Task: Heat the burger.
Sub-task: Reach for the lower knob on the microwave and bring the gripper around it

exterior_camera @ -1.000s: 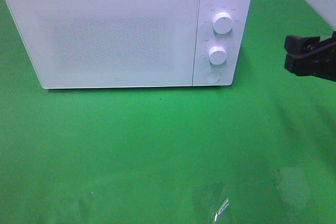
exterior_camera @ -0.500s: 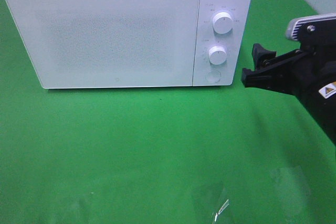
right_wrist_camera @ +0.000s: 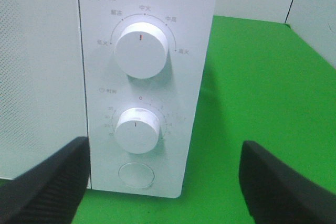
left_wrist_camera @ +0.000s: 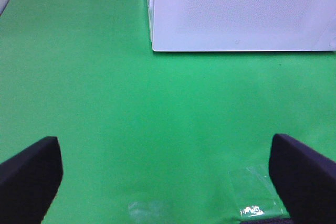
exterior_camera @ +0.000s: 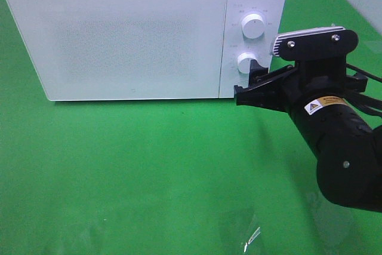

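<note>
Burger unseen; likely light, squashy, grip bun sides gently. Left gripper, right gripper both spread, empty.

We find bright, even overhead light. The white microwave is washed out, and the green worktop shows pale glare patches in the foreground. Shadows are soft. In the wrist views, gripper fingers appear dark and blurred.
</note>
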You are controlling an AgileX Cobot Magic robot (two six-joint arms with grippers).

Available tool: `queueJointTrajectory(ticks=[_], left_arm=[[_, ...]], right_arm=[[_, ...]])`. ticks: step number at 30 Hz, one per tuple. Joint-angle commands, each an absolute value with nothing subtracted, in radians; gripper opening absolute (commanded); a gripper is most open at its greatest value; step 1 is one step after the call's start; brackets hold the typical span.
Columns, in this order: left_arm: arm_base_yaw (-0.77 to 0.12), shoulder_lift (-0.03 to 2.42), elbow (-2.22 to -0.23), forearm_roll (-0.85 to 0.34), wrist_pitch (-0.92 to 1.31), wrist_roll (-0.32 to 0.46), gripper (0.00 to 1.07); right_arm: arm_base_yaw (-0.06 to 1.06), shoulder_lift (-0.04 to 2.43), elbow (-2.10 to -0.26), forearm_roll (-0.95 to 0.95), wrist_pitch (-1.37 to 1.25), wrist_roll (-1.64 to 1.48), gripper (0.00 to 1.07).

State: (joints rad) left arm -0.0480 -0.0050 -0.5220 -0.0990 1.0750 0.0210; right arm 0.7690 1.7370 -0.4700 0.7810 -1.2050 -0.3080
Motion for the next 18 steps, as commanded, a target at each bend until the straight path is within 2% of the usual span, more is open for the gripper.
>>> queueJointTrajectory(ticks=[1, 18], left_arm=[[-0.046, -0.028, -0.517, -0.105, 1.071, 0.024, 1.01], [-0.046, -0.028, -0.517, -0.105, 1.071, 0.024, 1.01]], right_arm=[[0.771, 1.756, -0.496, 0.777, -1.223, -0.309, 0.75], [0.721, 1.956, -0.669, 0.736, -1.215, -0.249, 0.75]])
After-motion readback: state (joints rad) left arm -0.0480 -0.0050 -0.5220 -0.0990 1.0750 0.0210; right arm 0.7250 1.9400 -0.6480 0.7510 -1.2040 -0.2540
